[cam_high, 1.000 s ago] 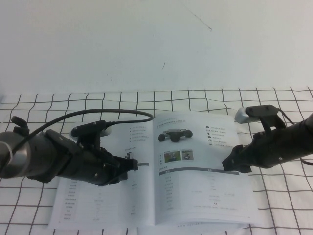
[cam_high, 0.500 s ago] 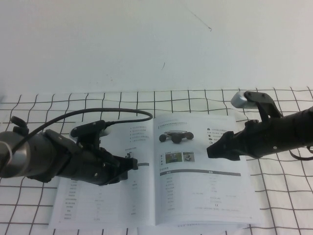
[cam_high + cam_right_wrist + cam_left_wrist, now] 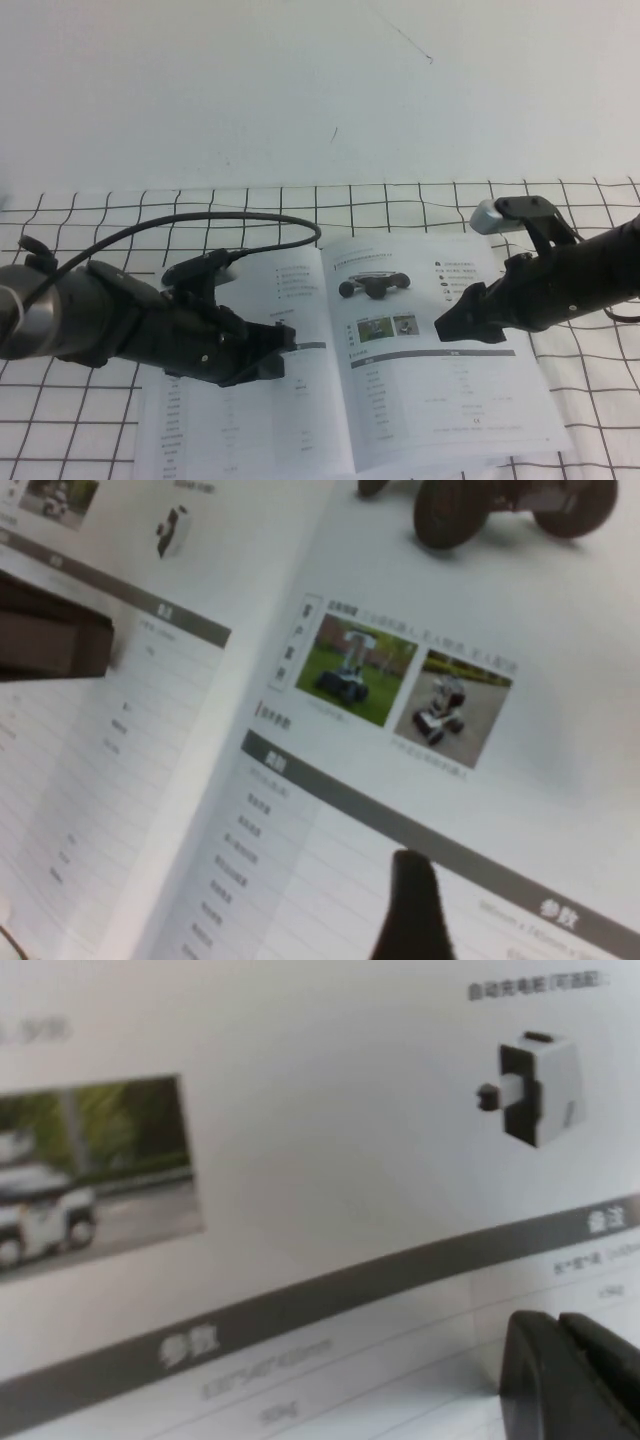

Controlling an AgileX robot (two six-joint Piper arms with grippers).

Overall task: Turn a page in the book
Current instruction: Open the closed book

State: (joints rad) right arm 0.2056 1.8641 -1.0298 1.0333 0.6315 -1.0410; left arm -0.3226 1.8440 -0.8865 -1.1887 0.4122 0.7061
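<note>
The book [image 3: 300, 410] lies open on the checked cloth. The page [image 3: 450, 390] is its right-hand leaf, lying flat, with a black wheeled-vehicle photo [image 3: 375, 285] near the top. My left gripper [image 3: 285, 345] is shut, its tip down on the left-hand leaf near the spine. In the left wrist view the fingers [image 3: 560, 1370] are pressed together on the paper below a dark bar. My right gripper [image 3: 445, 327] is shut and hovers low over the page's middle. Its dark tip [image 3: 412, 905] shows just under the page's grey bar. The left gripper [image 3: 55, 640] also shows in the right wrist view.
A white cloth with a black grid [image 3: 100, 215] covers the table in front of a plain white wall. A black cable [image 3: 200, 225] arcs from the left arm over the book's far left corner. The right arm's wrist camera [image 3: 495, 215] sticks up past the book's far right corner.
The book has slid right and toward the near edge, turning slightly. The left gripper moved right with it. The right gripper rose a little.
</note>
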